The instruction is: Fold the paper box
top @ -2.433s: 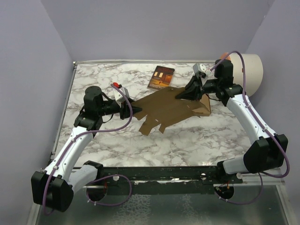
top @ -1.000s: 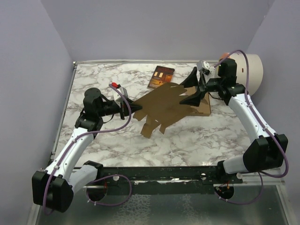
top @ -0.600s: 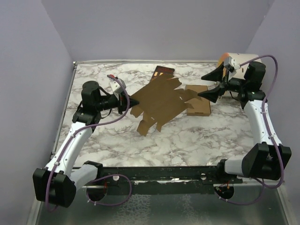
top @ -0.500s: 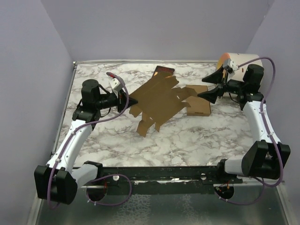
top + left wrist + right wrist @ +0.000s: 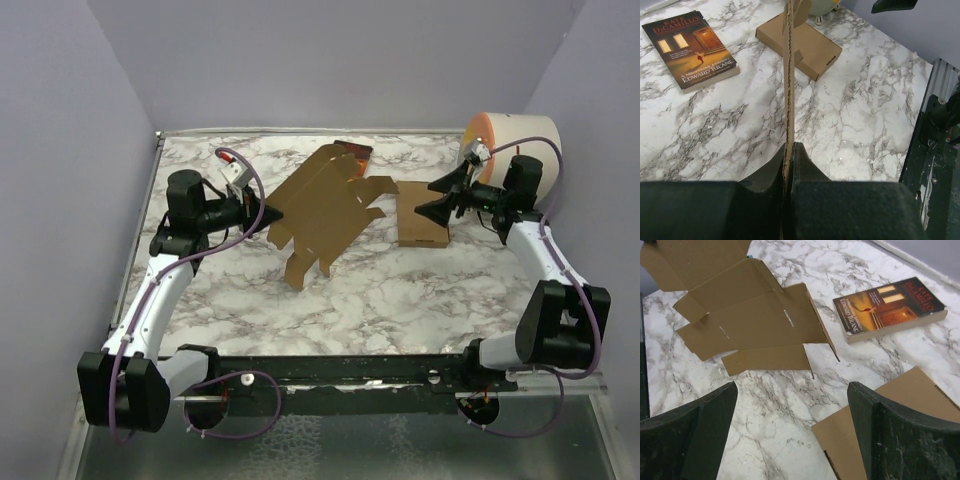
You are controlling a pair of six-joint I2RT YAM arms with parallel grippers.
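The paper box is a flat brown die-cut sheet, held tilted off the table by its left edge. My left gripper is shut on that edge. In the left wrist view the sheet shows edge-on, running up from between the shut fingers of the left gripper. My right gripper is open and holds nothing, hovering over the near left part of a slim brown carton, apart from the sheet. In the right wrist view the sheet lies ahead of the wide open right gripper.
A dark red-brown book lies at the back, mostly hidden behind the sheet in the top view. The slim carton lies to the right of the sheet. A pale roll stands at the back right corner. Purple walls close three sides.
My left gripper has pulled the sheet leftward and turned it above the table. The right gripper has left the sheet's right edge and drawn back to the right, over the carton.
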